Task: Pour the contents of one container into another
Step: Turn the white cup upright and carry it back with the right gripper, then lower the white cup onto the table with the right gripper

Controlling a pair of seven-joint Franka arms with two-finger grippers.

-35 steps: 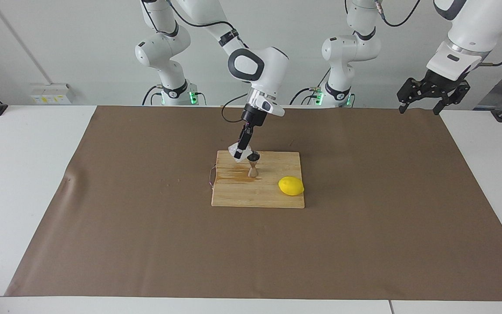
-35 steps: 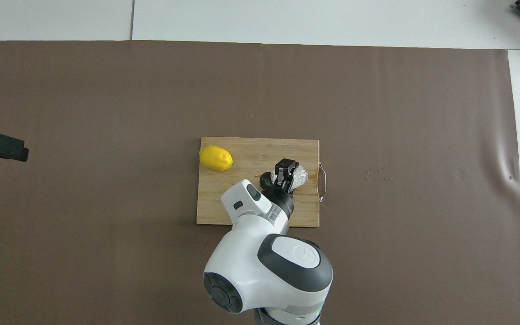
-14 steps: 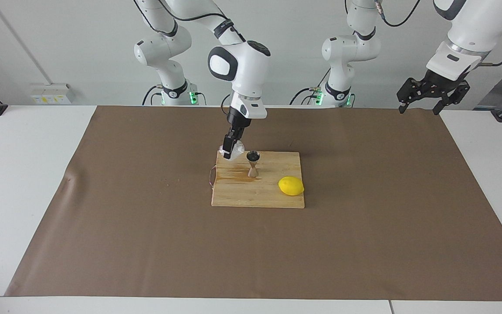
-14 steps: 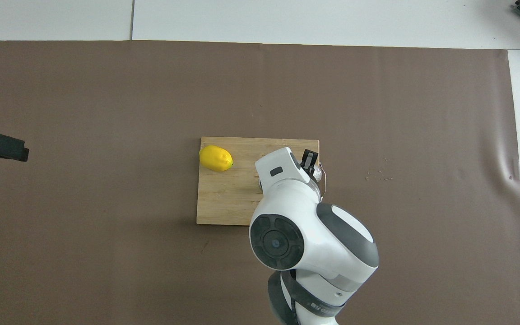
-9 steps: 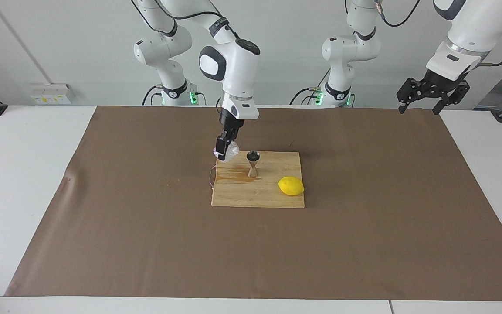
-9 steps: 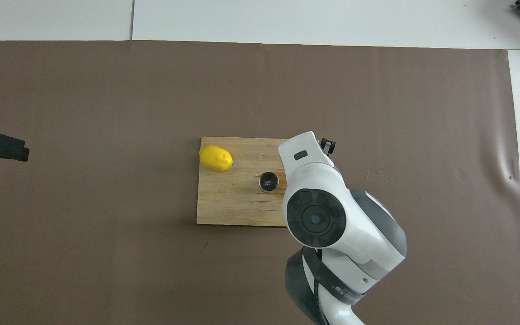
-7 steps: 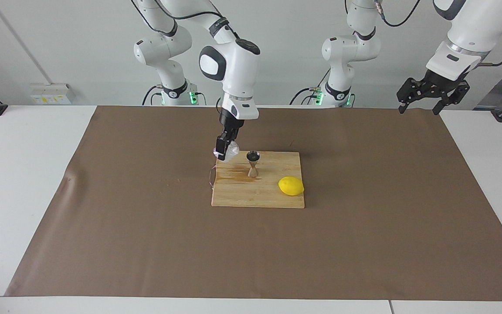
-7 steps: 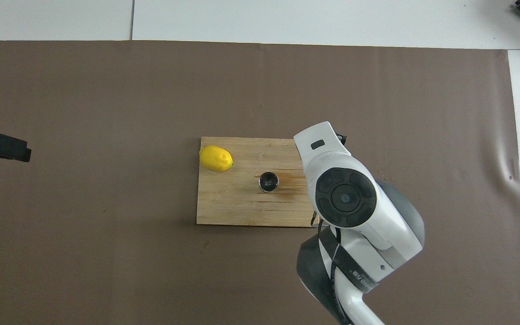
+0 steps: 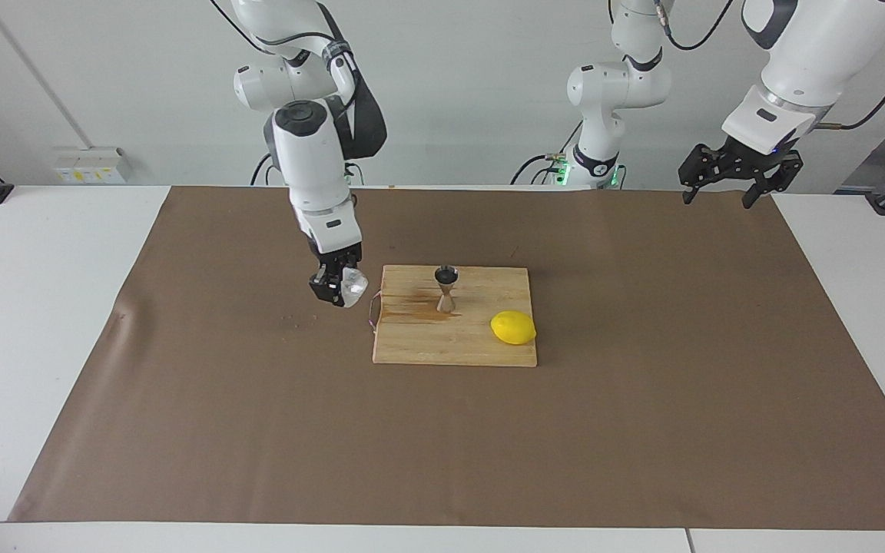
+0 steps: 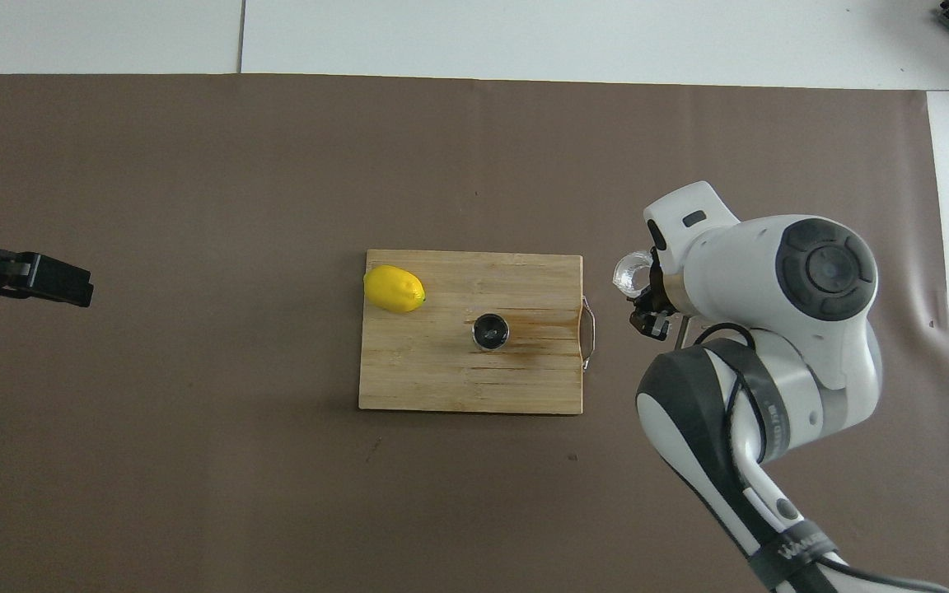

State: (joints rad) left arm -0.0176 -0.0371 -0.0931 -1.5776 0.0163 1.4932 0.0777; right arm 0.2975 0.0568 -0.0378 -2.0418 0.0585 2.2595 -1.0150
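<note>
1. Table [image 9: 43,322] [image 10: 524,33]: white top, mostly covered by a brown mat [image 9: 642,399] [image 10: 194,165].
2. Right arm [image 9: 312,153] [image 10: 771,313]: reaches out over the mat at its own end of the table, wrist pointing down.
3. Left arm [image 9: 796,61]: waits, raised over the mat's edge at its own end of the table.
4. Wooden cutting board [image 9: 481,346] [image 10: 433,379]: lies flat at the middle of the mat, with a wet brown stain on its surface beside the jigger and a wire handle on the edge toward the right arm's end.
5. Left gripper [image 9: 730,173] [image 10: 38,280]: hangs in the air, fingers spread wide, holding nothing.
6. Right gripper [image 9: 339,290] [image 10: 643,301]: hangs low over bare mat just off the board's handle edge, fingers closed on the white crinkly cup.
7. Lemon [image 9: 512,328] [image 10: 394,289]: rests on the board's corner toward the left arm's end, farther from the robots than the jigger.
8. White crinkly cup [image 9: 353,286] [image 10: 631,273]: pinched by its wall between the fingers, its body jutting out on the board side of the fingers; the mouth faces upward in the overhead view. It does not touch the mat.
9. Steel jigger [image 9: 445,289] [image 10: 490,331]: stands upright on the board, well apart from the cup.
</note>
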